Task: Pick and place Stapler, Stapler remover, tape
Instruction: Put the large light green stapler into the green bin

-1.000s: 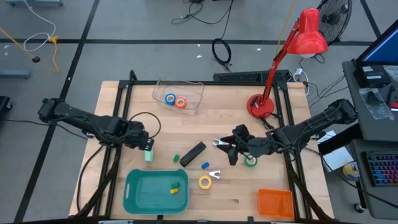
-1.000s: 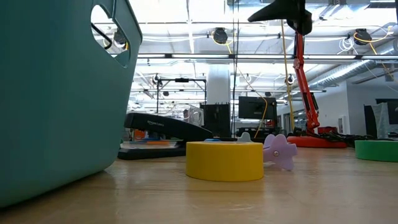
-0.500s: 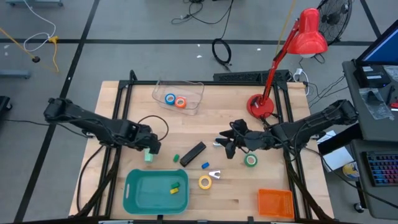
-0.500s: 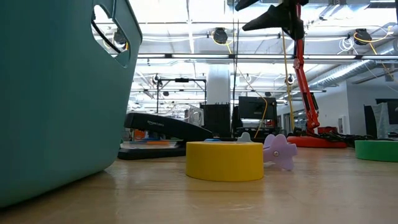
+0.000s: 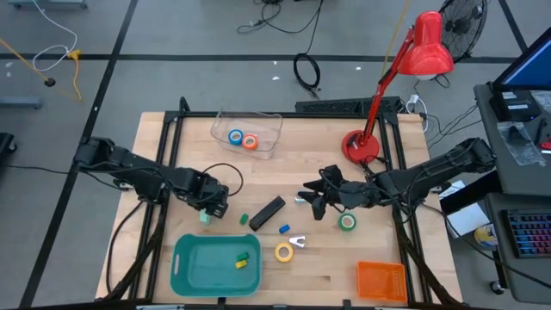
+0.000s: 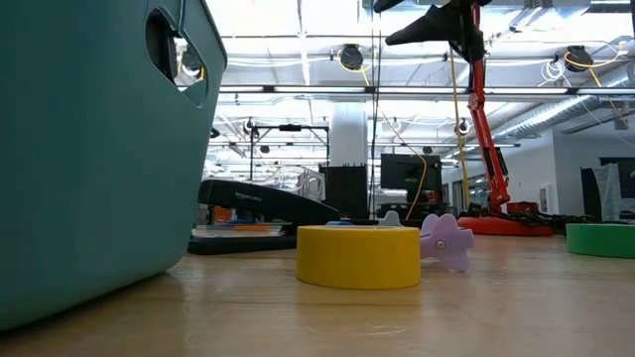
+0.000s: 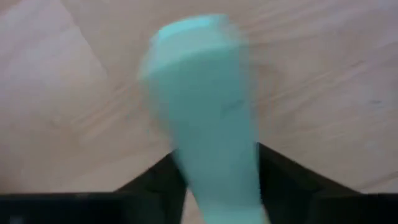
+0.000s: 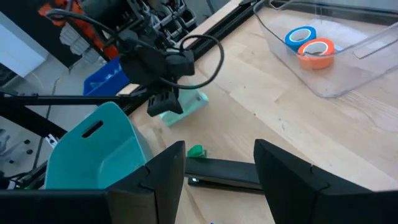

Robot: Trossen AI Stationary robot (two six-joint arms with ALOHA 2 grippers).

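Left gripper (image 5: 207, 209) is down around a pale mint-green plastic stapler (image 7: 205, 118) on the wooden worktop (image 5: 301, 155).
Its jaws' state: open, but how far and whether moving, cannot tell; right gripper (image 5: 317, 205) jaws are standing open.

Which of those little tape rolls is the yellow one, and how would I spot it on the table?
Start at the teal bin on the table's near edge. Just to its right, on bare wood, lies the yellow tape roll, with a small purple staple remover beside it. The green roll lies farther right; the blue and orange rolls sit in the clear tray.
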